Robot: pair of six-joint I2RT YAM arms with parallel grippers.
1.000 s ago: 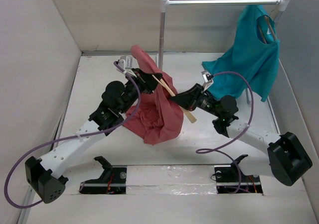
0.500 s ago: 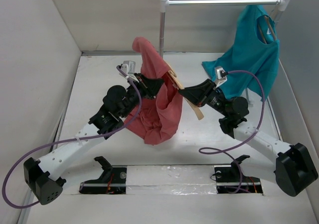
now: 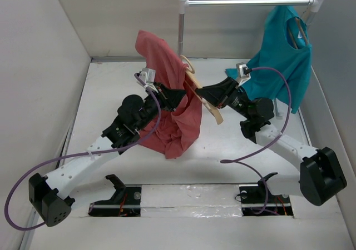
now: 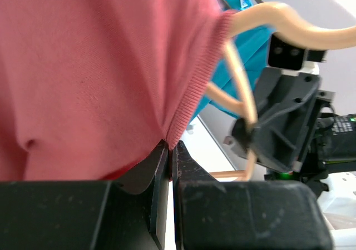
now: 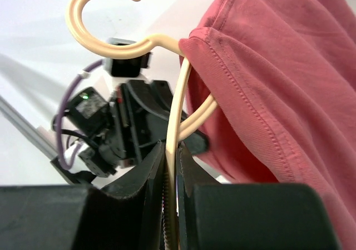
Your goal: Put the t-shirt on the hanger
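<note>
Top external: t-shirt (image 3: 173, 114) hangs mid-air over the middle of the tabletop (image 3: 105, 89), a bit toward the far edge, bunched and draped between both arms. L gripper (image 3: 177, 96) has its jaws pressed together on the ribbed collar edge; the L wrist cam shows the rib caught right at the tips. I read that as holding the neck hole open and taut so the wood can slide in. R gripper (image 3: 204, 96) is pinching the hanger (image 3: 214, 110) by its thin bar just under the hook, jaws nearly closed on it, hook pointing up and away from the cloth. On the R wrist cam one hanger arm already sits inside the collar, while the other arm looks outside, so I'd call it roughly half threaded; the far shoulder isn't seated yet. Obstacles: rack pole (image 3: 179, 39) stands just behind the raised cloth, so pushing further back risks a snag. Teal shirt (image 3: 283, 61) hangs at the far R corner, just beside the R arm's wrist, and the purple cable (image 3: 280, 89) loops near it. Grippers are v. close together, so little room for error.
</note>
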